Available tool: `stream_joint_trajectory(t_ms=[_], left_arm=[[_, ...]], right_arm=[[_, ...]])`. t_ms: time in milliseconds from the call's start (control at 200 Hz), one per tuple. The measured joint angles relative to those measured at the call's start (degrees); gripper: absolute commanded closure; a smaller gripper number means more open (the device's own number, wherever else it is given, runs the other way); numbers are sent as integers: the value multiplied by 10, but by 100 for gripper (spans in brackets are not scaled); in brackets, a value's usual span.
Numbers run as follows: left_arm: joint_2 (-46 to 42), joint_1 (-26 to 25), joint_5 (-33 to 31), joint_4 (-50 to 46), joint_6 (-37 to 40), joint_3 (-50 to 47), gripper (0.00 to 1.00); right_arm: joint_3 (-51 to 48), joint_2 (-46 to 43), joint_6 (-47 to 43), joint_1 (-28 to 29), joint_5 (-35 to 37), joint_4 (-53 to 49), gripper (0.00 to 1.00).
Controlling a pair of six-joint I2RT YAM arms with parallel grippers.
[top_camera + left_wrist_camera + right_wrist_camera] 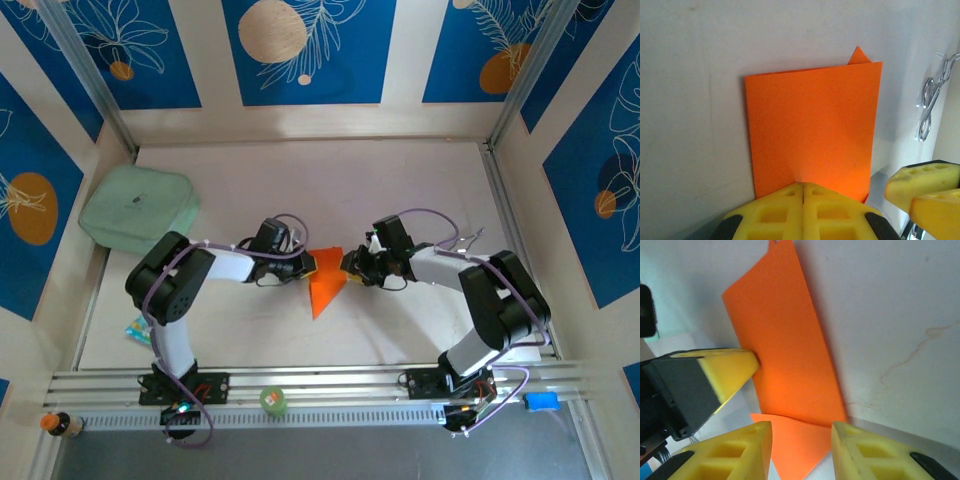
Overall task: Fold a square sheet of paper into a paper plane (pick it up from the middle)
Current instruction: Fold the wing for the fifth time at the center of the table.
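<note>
The orange paper [326,285] is lying on the white table [420,190], well to the right of the green pad [138,208]. Its pointy end is aiming at the arm bases, so its long way is running across the line between the two pincers. The left gripper [802,187] is reaching in from the pad side and pinching the paper's edge tight. The right gripper [801,432] is sitting on the side away from the pad, jaws apart (holding nothing, it seems). The table is looking smooth and flat, with room for sliding.

The paper [326,285] sits between the left and right jaws
</note>
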Motion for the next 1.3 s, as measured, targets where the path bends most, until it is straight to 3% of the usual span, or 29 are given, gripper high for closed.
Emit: stream_joint_trajectory(t_ms=[350,695,1200,1300], left_arm=[[6,10,19,120,-36,-52,98],[6,10,21,119,-35,-52,98],[6,12,23,115,-33,-50,99],[6,11,23,115,-33,-50,99]], right_arm=[[2,32,-10,-3,-22,-16,63],[16,57,-19,-9,-82,41,67],[84,140,-129,-50,-188,53,66],[108,159,-153,-54,-206,41,70]])
